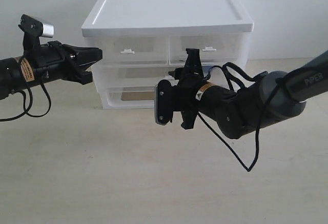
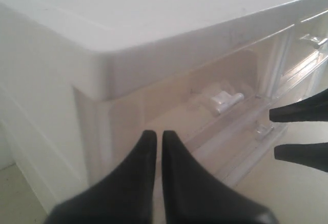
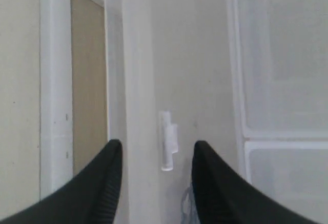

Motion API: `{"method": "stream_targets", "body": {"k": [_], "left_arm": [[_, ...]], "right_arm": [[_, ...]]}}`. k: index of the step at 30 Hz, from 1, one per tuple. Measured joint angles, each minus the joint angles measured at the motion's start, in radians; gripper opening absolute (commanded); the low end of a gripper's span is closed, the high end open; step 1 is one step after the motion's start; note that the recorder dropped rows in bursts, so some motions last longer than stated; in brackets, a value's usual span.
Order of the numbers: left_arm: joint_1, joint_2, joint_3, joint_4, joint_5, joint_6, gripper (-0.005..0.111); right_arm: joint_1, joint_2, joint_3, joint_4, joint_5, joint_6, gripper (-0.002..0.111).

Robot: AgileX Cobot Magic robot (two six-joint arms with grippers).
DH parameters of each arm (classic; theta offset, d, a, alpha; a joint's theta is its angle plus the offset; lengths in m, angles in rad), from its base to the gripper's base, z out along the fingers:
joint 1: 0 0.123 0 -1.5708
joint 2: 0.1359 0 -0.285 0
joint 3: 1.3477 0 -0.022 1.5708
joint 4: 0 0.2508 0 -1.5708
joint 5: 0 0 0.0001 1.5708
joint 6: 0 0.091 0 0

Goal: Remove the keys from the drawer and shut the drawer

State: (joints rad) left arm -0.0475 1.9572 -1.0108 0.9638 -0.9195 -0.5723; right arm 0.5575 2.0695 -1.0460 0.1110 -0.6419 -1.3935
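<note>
**A:** Why is the right pincer (image 3: 157, 147) rolled on its side?

**B:** So its spread fingers line up one on either side of the tab (image 3: 168, 141) on the drawer (image 1: 134, 75). It is pinching nothing yet. My guess is that it means to close on the tab and pull.

**A:** So the drawer is shut?

**B:** It looks flush with the unit (image 1: 164, 8), yes.

**A:** And the keys?

**B:** Not plainly seen. The right wrist view shows a bluish smudge (image 3: 186, 203) behind the translucent front, near the tab. It may be them, but I cannot tell. I judge they are inside.

**A:** And the left pincer (image 2: 156, 136)?

**B:** Pressed almost together and empty. It hangs by the unit's upper left corner, above the counter (image 1: 128, 172). That is probably to stay clear of the drawer's path until it can reach in.
</note>
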Motion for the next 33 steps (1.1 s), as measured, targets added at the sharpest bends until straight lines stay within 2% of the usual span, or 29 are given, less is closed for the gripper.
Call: {"method": "stream_targets", "body": {"k": [1,3,12,14,16,17,18,20,23,26,33], "left_arm": [[0.000,0.000,0.000,0.000,0.000,0.000,0.004],[0.000,0.000,0.000,0.000,0.000,0.000,0.004],[0.000,0.000,0.000,0.000,0.000,0.000,0.004],[0.000,0.000,0.000,0.000,0.000,0.000,0.004],[0.000,0.000,0.000,0.000,0.000,0.000,0.004],[0.000,0.000,0.000,0.000,0.000,0.000,0.004],[0.000,0.000,0.000,0.000,0.000,0.000,0.004],[0.000,0.000,0.000,0.000,0.000,0.000,0.004],[0.000,0.000,0.000,-0.001,0.000,0.002,0.004],[0.000,0.000,0.000,-0.005,0.000,0.004,0.004],[0.000,0.000,0.000,-0.005,0.000,0.006,0.004]], "right_arm": [[0.000,0.000,0.000,0.002,-0.007,-0.010,0.013],[0.000,0.000,0.000,0.002,-0.013,-0.046,0.000],[0.001,0.030,-0.039,0.020,-0.003,-0.086,0.000],[0.001,0.030,-0.039,0.021,-0.003,0.012,0.003],[0.001,0.024,-0.039,0.021,0.012,0.079,0.014],[0.001,0.019,-0.040,0.023,0.024,0.114,0.023],[0.001,0.011,-0.043,0.025,0.043,0.144,0.039],[0.001,-0.005,-0.046,0.017,0.111,0.175,0.051],[0.001,-0.015,-0.048,0.009,0.206,0.183,0.040],[0.001,-0.018,-0.050,0.017,0.200,0.183,0.029],[0.001,-0.014,-0.059,0.018,0.121,0.155,0.028]]}}
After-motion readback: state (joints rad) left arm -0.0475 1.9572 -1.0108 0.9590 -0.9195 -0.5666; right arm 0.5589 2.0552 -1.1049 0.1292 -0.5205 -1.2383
